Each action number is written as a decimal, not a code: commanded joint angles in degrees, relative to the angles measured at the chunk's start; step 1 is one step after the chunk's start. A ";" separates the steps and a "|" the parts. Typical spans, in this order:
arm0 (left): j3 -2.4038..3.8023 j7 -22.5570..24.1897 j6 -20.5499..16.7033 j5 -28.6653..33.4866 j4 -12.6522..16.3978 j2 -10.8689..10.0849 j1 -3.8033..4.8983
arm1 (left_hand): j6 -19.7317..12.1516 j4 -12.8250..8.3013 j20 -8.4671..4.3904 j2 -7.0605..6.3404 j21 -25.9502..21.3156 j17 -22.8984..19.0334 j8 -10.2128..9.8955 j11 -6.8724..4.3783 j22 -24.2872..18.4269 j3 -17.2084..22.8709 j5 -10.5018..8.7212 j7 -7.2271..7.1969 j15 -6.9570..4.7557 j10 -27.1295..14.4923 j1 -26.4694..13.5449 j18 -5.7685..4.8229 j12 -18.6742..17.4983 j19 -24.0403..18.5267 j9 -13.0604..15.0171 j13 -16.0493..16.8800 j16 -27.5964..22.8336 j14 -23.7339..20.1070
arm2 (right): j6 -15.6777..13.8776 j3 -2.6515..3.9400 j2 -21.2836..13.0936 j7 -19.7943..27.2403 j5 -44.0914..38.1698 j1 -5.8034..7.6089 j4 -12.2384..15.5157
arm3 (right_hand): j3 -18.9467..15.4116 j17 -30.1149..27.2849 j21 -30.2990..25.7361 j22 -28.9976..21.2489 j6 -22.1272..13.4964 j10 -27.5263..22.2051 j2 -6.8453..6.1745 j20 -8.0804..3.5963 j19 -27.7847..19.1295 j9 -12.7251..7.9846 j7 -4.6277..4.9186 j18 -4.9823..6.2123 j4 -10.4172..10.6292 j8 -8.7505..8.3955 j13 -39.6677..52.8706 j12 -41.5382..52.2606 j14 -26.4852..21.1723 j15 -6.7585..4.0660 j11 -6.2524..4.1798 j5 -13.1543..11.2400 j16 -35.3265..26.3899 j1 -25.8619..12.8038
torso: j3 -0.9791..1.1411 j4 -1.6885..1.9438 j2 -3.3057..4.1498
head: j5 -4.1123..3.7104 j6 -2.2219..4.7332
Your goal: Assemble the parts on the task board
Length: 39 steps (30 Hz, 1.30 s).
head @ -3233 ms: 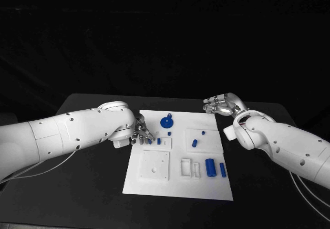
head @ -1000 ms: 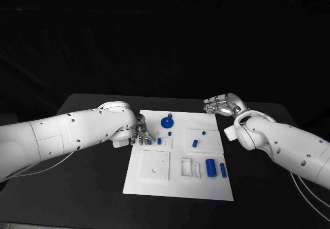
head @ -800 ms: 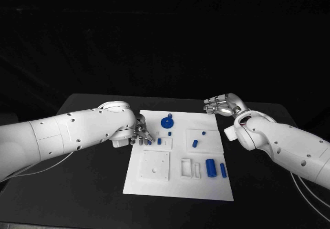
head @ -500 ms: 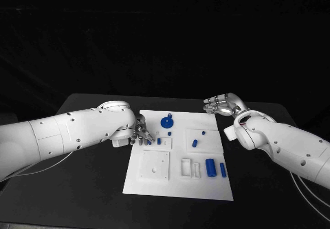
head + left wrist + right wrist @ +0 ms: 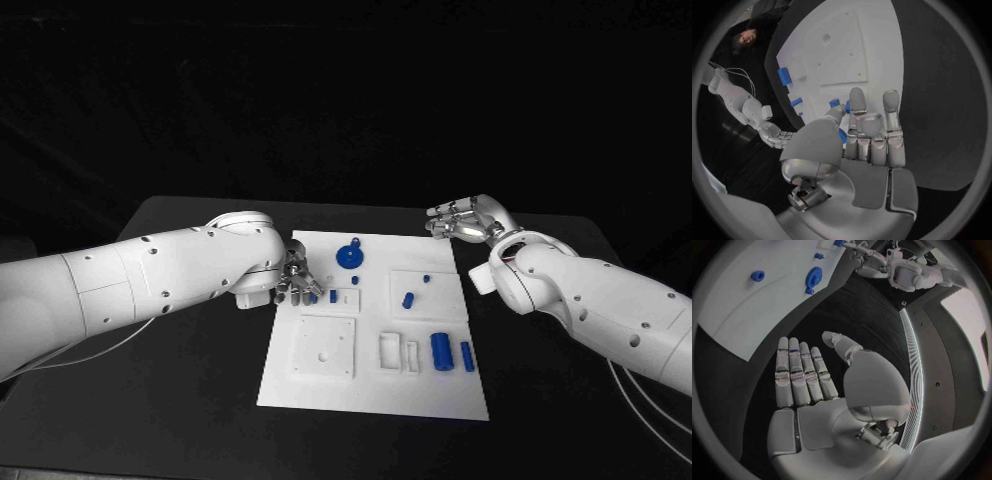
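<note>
progress: early, most blue parts (image 5: 443, 352) seen loose on task board (image 5: 372, 390) mid-bench | left robot hand (image 5: 300, 283) at board's left edge, small blue peg (image 5: 842, 106) pinched | right robot hand (image 5: 457, 221) open, held off far corner

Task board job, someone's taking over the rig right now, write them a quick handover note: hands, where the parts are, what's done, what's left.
Left hand: at the left edge of the task board, fingertips down on a small blue part; whether it is gripped cannot be told.
Right hand: off the board's far right corner, above the black table, fingers apart, holding nothing.
Parts: blue disc with knob at the far end; short blue peg right of centre; thick blue cylinder and slimmer blue pin lying at the near right.
Done: no finished assembly is plain to see.
Left: assemble the loose parts.
</note>
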 commanded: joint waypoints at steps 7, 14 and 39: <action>-0.24 1.30 -1.61 0.64 0.47 -0.07 -0.34 | 0.63 -8.04 0.63 1.66 0.79 0.68 -0.51 0.14 1.17 7.39 0.90 0.10 0.28 3.15 -0.98 0.69 0.39 -0.16 -0.12 -0.14 0.59 0.21 | 0.64 0.03 0.02 0.48 -0.06 -0.03 0.06 | -0.21 -0.08 0.08 -0.07 -0.43 -0.49 0.29 0.06 -0.52 -0.07 0.13 0.28 0.07 -0.10 -0.06 -0.12 -0.56 -0.04 -0.09 0.09 -0.19 -0.51 | 0.02 -0.03 0.01 | -0.02 -0.03; -0.24 1.68 -2.35 0.52 1.05 -0.37 -0.34 | 1.11 -9.38 0.82 1.86 1.16 1.08 -0.86 0.07 1.16 8.33 1.68 0.07 0.32 3.16 -1.69 0.99 0.65 -0.29 -0.36 -0.41 0.89 0.20 | 0.66 0.03 0.01 0.50 -0.05 -0.03 0.06 | -0.21 -0.08 0.08 -0.07 -0.43 -0.49 0.29 0.06 -0.52 -0.07 0.13 0.28 0.07 -0.10 -0.06 -0.12 -0.56 -0.04 -0.09 0.09 -0.19 -0.51 | 0.02 -0.01 -0.01 | -0.07 0.02; -0.31 2.46 -1.48 0.29 2.96 -1.60 -0.35 | 1.49 -9.94 0.89 0.46 1.51 1.09 -1.57 0.12 1.17 8.87 6.73 0.16 0.33 3.16 -2.03 1.25 0.51 -0.56 -0.73 -0.78 0.75 0.16 | 0.72 0.03 -0.02 0.53 0.08 -0.10 0.22 | -0.18 -0.08 0.08 -0.07 -0.40 -0.50 0.29 0.06 -0.51 -0.07 0.13 0.27 0.22 -0.09 -0.07 -0.13 -0.54 -0.04 -0.08 0.08 -0.18 -0.52 | -0.01 0.02 0.00 | 0.10 -0.09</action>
